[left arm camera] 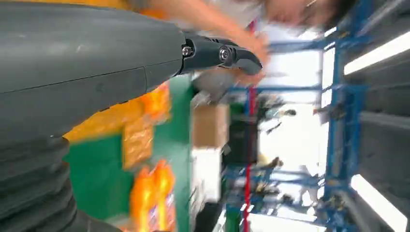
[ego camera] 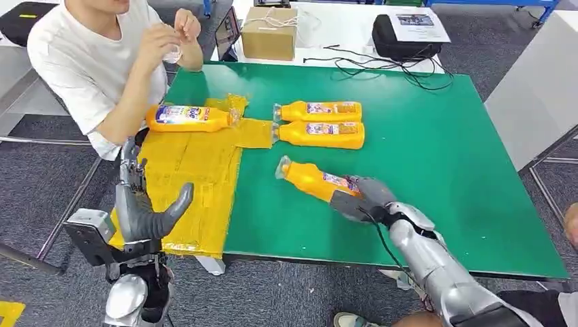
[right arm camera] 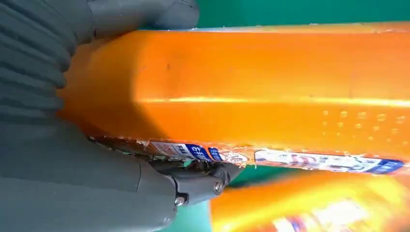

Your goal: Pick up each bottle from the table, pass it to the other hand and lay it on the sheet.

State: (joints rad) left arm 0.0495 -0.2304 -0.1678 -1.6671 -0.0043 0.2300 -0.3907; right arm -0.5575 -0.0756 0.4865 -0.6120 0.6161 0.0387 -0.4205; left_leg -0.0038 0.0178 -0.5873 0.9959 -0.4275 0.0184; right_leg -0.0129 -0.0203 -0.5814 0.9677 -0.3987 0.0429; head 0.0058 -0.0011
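Grasping the nearest bottle (ego camera: 315, 180) at its base end, the right hand (ego camera: 361, 197) has its fingers wrapped round the orange body, thumb on one side and darker fingers (right arm camera: 203, 181) under the label; the bottle is tilted, with the green table (ego camera: 443, 150) around it and its cap end close to the yellow sheet (ego camera: 194, 177); the left hand (ego camera: 146, 211) waits over the sheet's near edge, fingers apart and holding nothing. Risk, in my judgement: a hold so far from the middle may let the neck end droop or twist on lifting, spoiling the handover; the smooth body could also slip. Two more bottles (ego camera: 320, 122) lie side by side beyond; one bottle (ego camera: 187, 117) rests at the sheet's far edge beside a seated person (ego camera: 102, 54). Whether the held bottle is clear of the table cannot be told; the left wrist view is blurred.
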